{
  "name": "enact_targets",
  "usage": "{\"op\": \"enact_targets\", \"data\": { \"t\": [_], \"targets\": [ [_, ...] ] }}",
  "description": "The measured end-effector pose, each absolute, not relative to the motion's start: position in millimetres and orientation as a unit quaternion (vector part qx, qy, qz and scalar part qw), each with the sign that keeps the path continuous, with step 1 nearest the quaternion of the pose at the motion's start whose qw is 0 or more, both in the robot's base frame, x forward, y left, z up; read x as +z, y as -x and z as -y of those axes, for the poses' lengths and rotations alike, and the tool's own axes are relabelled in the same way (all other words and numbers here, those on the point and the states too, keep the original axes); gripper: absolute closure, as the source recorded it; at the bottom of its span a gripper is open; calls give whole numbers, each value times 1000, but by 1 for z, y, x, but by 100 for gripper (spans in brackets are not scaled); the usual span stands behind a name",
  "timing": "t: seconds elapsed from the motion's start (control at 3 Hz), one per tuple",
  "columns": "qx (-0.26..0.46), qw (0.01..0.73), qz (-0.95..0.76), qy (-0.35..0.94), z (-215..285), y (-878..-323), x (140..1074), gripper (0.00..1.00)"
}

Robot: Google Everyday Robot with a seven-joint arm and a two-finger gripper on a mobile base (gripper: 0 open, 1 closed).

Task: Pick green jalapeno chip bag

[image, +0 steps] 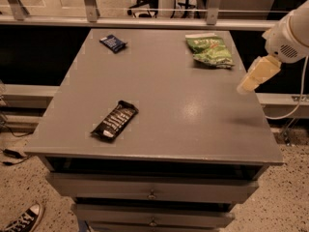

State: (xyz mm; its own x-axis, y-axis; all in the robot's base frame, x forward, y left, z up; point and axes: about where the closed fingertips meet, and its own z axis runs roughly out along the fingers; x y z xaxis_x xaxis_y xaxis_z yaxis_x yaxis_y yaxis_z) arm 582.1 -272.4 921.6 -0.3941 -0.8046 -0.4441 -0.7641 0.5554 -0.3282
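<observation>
Gripper (pixel 248 81) hangs over the right edge of the grey table (pixel 193 124), tilted down and toward the picture's left, clear of the surface and touching nothing; whether it is open or closed cannot be told from this view. Behind and above it sits the white arm housing (pixel 289 35), with a pale cable (pixel 300 93) looping down beside it. Green jalapeno chip bag (pixel 209 50) lies flat on the tabletop near the gripper, just to its picture-left and farther back, close to the far right corner, apart from the gripper. Black candy bar wrapper (pixel 115 120) lies well apart, across the table toward the near left, set diagonally. Small dark blue packet (pixel 113 43) rests farthest off, near the far left corner. Below the tabletop, drawer fronts (pixel 152 190). Sneaker (pixel 21 220) on the speckled floor at lower left.
</observation>
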Motion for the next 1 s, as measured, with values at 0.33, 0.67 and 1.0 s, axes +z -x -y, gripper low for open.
{"op": "enact_targets", "data": {
  "t": [0.33, 0.67, 1.0],
  "targets": [
    [-1, 318, -854, 411, 288, -629, 898, 0],
    [42, 371, -860, 348, 301, -676, 878, 0],
    [75, 423, -852, 299, 311, -718, 870, 0]
  ]
}}
